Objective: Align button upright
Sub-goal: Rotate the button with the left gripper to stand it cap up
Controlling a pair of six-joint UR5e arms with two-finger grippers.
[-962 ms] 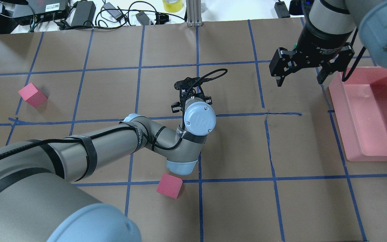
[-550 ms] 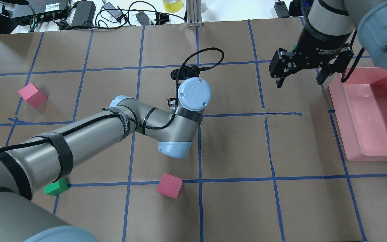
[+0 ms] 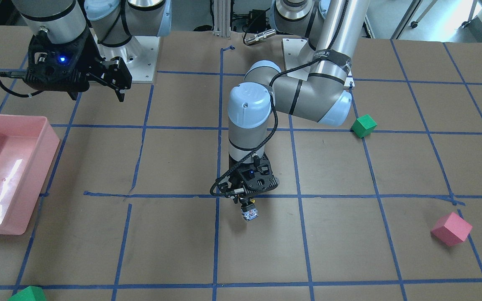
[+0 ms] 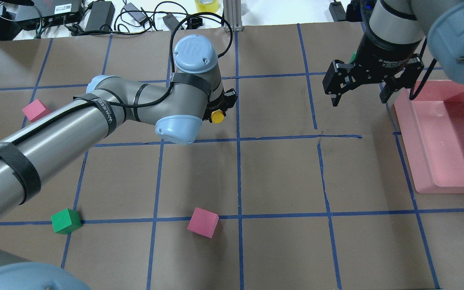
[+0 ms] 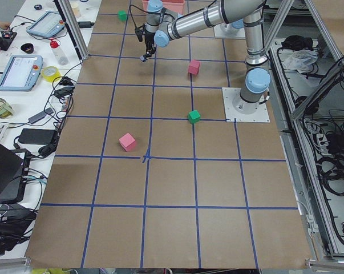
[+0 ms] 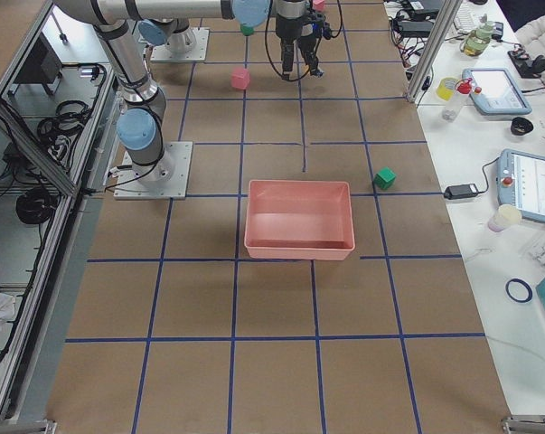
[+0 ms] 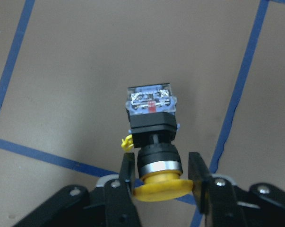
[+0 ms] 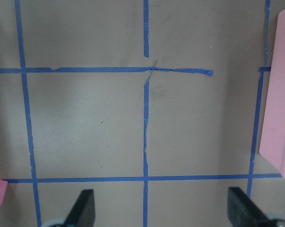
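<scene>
Above brown paper table [image 4: 280,181] with blue tape grid, pinches yellow-capped black push-button [image 7: 151,137] in left gripper [image 7: 162,164], holds right gripper [image 4: 359,100] wide open.

Overhead cam: behind robot, looks fwd & down on table [image 4: 280,173]. Front cam: opposite side, faces robot, steep. Side cams: high at table ends, far off. Wrist cams: look down, close; left one on button [image 7: 151,125]. Overhead & front share pink tray [image 4: 457,153].
</scene>
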